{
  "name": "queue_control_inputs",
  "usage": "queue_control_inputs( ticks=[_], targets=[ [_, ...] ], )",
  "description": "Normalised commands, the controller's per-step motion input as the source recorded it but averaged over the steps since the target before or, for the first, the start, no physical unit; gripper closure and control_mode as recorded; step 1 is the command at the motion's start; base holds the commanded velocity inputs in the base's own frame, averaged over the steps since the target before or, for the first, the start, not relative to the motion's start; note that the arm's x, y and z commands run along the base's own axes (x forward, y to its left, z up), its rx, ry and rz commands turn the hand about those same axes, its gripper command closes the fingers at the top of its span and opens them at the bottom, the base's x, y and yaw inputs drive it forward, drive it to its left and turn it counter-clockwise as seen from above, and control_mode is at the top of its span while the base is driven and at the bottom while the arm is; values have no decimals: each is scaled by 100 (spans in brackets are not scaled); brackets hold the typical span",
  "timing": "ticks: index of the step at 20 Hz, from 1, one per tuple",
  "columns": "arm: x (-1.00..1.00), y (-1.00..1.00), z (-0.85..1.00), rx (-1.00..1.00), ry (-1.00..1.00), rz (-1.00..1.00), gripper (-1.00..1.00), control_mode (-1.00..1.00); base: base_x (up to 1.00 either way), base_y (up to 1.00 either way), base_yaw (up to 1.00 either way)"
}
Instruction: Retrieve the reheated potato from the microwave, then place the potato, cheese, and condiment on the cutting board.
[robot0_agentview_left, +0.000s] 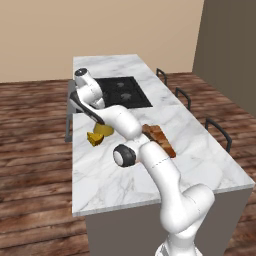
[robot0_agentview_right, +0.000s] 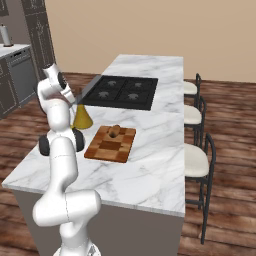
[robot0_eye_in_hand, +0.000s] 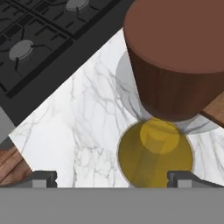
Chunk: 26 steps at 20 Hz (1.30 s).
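Observation:
The condiment, a mustard-yellow cone bottle with a brown neck, stands on the marble island left of the cutting board. In the hand view I look straight down its brown neck onto its yellow base. My gripper hangs open just above the bottle, nothing between its fingertips. From the left the gripper sits over the condiment, with the yellow cheese wedge beside it. The potato lies on the checkered board. The microwave is out of view.
A black cooktop lies just beyond the bottle and also shows in the hand view as the cooktop. The island's left edge runs close to the cheese. Stools line the right side. The arm hides part of the cutting board.

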Motion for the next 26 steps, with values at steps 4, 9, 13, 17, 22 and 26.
queue_control_inputs(
  ticks=[4, 9, 13, 17, 22, 26],
  targets=[
    [30, 8, 17, -5, 7, -6, -100, -100, 0, 0, 0],
    [27, 10, 18, -4, 13, -7, -100, -100, 0, 0, 0],
    [13, 18, 12, -1, 14, -6, -100, -100, 0, 0, 0],
    [8, 23, 24, 0, 12, -4, -100, -100, 0, 0, 0],
    [6, 27, 37, -1, 6, -4, -100, -100, 0, 0, 0],
    [13, 24, 41, -4, 4, -7, -100, -100, 0, 0, 0]
  ],
)
